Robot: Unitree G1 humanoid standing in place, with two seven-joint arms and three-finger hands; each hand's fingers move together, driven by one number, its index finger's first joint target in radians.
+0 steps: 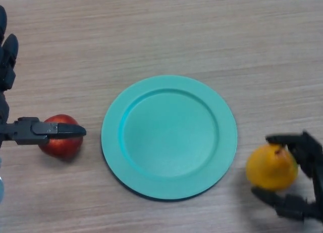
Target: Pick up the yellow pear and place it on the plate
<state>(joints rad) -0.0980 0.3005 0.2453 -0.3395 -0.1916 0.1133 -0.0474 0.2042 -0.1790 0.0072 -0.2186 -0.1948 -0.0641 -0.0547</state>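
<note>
1. My right hand (303,177): fingers curled round the yellow pear (271,168), just above the tabletop (161,31) right of the plate (169,136).
2. My left hand (35,131): fingers straight, over a red apple (60,143).

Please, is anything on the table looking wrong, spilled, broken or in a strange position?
Nothing stands out. The teal plate lies flat and bare on the wooden table. The yellow pear is to its right, between the right hand's curled fingers. A red apple sits left, partly under the left hand.
</note>
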